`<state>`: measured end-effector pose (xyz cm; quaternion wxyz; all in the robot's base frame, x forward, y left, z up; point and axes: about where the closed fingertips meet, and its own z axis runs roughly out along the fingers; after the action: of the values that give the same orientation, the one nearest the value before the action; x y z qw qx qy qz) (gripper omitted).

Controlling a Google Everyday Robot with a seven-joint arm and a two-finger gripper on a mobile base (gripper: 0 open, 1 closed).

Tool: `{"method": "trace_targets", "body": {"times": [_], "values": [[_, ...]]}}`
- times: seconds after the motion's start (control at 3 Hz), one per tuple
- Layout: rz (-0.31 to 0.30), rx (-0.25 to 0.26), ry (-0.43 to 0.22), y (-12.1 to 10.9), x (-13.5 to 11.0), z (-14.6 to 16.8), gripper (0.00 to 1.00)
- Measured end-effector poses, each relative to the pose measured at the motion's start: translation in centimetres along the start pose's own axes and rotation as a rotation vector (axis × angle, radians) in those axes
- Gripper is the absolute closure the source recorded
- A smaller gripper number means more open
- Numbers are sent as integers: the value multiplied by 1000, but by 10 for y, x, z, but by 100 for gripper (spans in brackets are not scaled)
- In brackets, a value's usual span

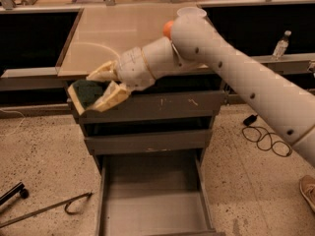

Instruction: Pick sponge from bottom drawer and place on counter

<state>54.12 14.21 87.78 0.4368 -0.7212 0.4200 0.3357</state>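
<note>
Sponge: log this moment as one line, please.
gripper: shut on sponge, just below counter's front corner | bottom drawer: open, no sponge inside | counter: sponge not yet placed | next: likely lift over counter

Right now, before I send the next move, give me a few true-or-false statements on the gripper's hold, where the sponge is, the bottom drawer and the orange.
1. The gripper is shut on the sponge. True.
2. The sponge lies flat on the counter. False: it is held in the air at the cabinet's front left corner, just below the counter's front edge.
3. The bottom drawer is pulled out. True.
4. The orange sits in the bottom drawer. False: it is on the counter, partly hidden behind the arm.
5. The gripper hangs over the bottom drawer's floor. False: it is up at counter height, left of the drawer.
</note>
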Motion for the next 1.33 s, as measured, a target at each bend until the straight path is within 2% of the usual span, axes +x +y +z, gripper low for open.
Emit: {"method": "trace_targets", "body": {"times": [0.33,0.67,1.0,1.33], "values": [[-57,-47,11,-40,-28,-9,100],[-77,54,47,-103,-35,-28,100],[-116,133,27,-130,-57,-55,100],[-116,133,27,-130,-57,-55,100]]}}
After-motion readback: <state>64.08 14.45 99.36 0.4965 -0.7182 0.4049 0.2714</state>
